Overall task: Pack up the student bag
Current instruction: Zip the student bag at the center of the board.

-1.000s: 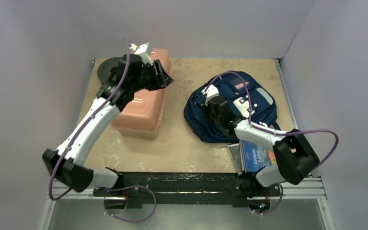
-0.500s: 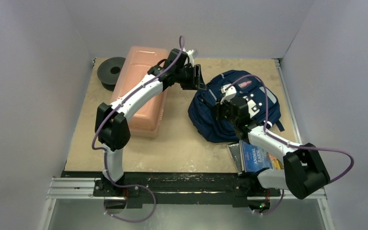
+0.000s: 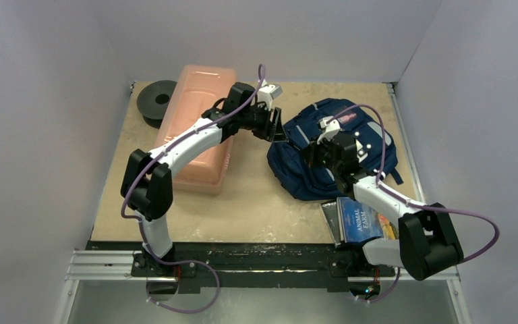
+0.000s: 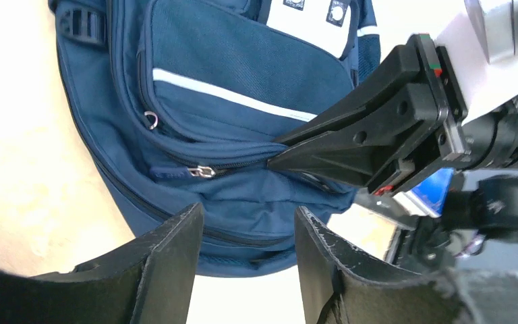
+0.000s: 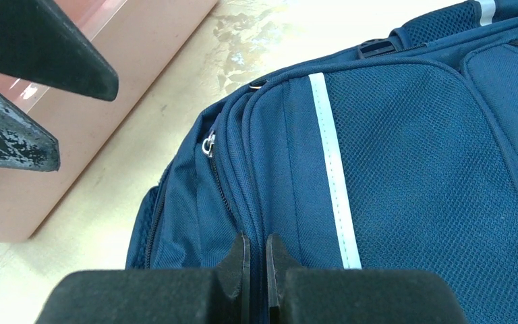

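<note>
While beside student bag [image 3: 295,172], pink box [image 3: 199,88], book [image 3: 363,221].

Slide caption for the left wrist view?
Open left gripper hovers over the zipper pull on the student bag; shut right gripper touches the zip seam.

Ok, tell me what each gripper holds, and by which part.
The right gripper is shut on the student bag, apparently pinching a fabric fold at the seam beside the zip pull. The left gripper is open and holds nothing.

Top camera overhead, facing down; wrist cameras close, sharing student bag [image 4: 229,74].
</note>
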You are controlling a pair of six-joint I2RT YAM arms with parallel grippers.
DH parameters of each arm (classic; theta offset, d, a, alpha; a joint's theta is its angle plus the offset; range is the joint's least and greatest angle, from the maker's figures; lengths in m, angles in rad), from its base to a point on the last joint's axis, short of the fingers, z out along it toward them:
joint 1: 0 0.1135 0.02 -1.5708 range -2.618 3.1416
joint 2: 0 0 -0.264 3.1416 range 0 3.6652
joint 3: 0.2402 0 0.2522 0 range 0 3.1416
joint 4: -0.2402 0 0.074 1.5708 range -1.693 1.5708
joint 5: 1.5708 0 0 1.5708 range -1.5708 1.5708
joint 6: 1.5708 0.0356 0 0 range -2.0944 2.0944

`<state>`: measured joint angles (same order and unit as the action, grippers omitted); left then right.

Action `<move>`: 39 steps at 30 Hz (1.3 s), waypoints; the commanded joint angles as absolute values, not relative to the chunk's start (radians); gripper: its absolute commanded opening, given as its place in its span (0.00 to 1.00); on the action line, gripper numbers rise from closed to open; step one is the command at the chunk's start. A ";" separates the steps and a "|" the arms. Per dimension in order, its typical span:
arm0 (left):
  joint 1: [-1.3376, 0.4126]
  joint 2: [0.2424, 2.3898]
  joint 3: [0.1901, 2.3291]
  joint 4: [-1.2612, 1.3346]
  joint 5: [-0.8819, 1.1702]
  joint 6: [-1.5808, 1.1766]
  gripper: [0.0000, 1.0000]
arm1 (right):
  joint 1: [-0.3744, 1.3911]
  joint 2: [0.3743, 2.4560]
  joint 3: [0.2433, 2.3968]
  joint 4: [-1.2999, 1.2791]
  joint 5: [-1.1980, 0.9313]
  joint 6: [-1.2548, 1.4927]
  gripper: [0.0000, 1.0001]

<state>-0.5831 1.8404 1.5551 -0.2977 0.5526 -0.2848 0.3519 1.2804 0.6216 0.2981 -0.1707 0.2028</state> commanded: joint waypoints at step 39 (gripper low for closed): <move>-0.568 2.144 1.828 -0.341 0.775 0.061 0.53 | 0.308 1.234 0.656 0.372 -0.308 0.228 0.00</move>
